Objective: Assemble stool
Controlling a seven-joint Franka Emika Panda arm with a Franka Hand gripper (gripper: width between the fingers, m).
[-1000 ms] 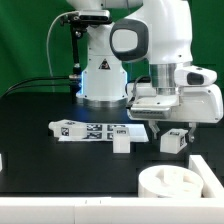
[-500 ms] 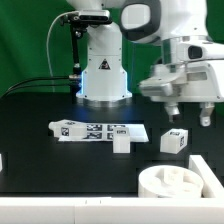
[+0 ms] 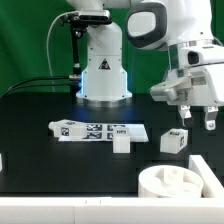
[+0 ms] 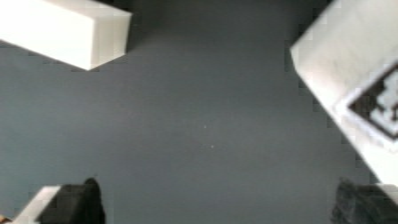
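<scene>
Stool is unassembled, with its parts lying loose on the black bench point(image 3: 40, 110).

- Seat point(image 3: 180, 185): round white disc, flat on the bench at the near edge, toward the exterior view's right.
- Tagged leg point(image 3: 175, 141): short chunky white block with black-and-white tags on the top and on the side face toward the exterior view's right. It sits behind the seat and apart from it.
- Second leg point(image 3: 122, 143): white block to the exterior view's left of the tagged leg and well apart from it. It lies just in front of the marker board point(image 3: 90, 130); I cannot tell whether they touch.

Hand point(image 3: 198, 118): hangs in the air above the bench, up and to the exterior view's right of the tagged leg, touching nothing. The fingers are spread and nothing is between them. In the wrist view both dark fingertips point(image 4: 71, 203) sit wide apart with only bare bench between. That view also shows a tag-bearing white part at one edge and a plain white block point(image 4: 71, 32) in a corner; I cannot tell which parts these are.

The white arm base point(image 3: 103, 70) stands behind the marker board, in front of a green backdrop point(image 3: 25, 40).
</scene>
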